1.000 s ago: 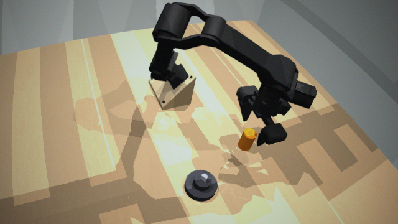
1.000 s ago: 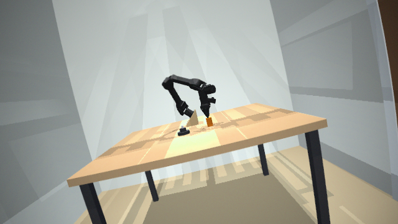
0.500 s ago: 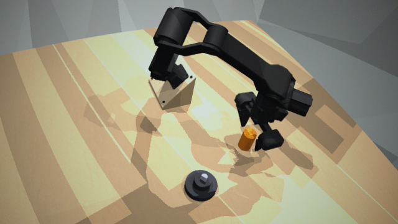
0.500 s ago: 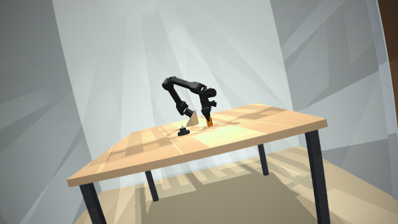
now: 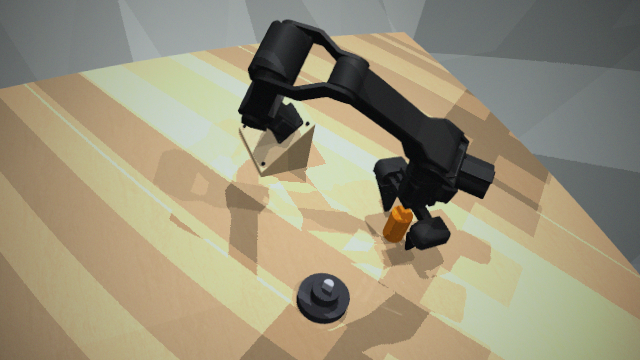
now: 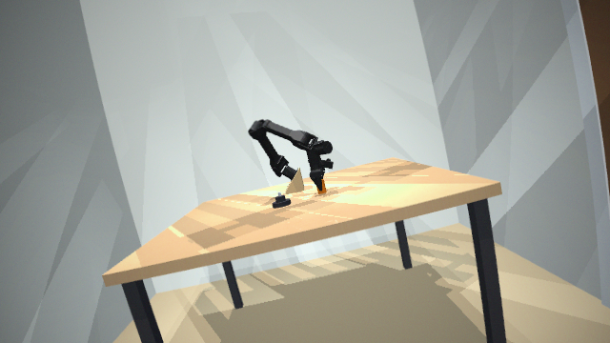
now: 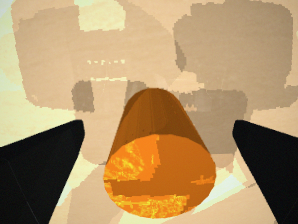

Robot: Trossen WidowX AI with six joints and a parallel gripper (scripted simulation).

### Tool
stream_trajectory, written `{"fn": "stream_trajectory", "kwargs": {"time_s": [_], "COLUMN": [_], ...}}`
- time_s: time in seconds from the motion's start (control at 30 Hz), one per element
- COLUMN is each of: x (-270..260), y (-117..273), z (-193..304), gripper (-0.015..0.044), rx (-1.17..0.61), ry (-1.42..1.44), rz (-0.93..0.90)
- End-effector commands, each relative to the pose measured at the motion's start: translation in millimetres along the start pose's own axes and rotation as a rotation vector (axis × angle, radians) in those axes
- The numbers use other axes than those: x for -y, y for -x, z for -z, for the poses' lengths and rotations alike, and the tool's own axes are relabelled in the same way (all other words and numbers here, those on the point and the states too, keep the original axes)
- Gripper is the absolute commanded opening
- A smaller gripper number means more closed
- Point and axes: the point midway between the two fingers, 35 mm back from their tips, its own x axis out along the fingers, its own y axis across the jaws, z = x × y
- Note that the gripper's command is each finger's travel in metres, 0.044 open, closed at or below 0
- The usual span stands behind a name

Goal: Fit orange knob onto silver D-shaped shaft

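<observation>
The orange knob (image 5: pixel 396 227) (image 6: pixel 324 186) (image 7: pixel 159 175) stands upright on the table, a ribbed cylinder with its hole not visible. My gripper (image 5: pixel 398 228) (image 7: pixel 160 127) is wide open, its fingers pointing down on either side of the knob. In the wrist view a gap shows between the knob and each finger. The dark round pedestal (image 5: pixel 320 315) (image 6: pixel 281 204) stands apart from the knob, nearer the bottom of the top view. Its silver shaft (image 5: pixel 328 285) points up and is bare. The shaft's flat side is too small to make out clearly.
A tan wedge-shaped mount (image 5: pixel 297 150) (image 6: pixel 296 183) stands at the arm's base, behind the pedestal in the top view. The wooden tabletop (image 5: pixel 165 310) (image 6: pixel 305 232) carries strong stripes of light and shadow.
</observation>
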Motion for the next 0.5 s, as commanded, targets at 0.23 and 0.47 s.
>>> {"fn": "stream_trajectory", "kwargs": {"time_s": [0.23,0.47], "x": [-3.0,-3.0], "y": [-9.5,-9.5], "z": [1.0,1.0], "gripper": [0.0282,0.0138], "rx": [-0.011,-0.011], "ry": [0.009,0.009], "rz": [-0.004,-0.004]}}
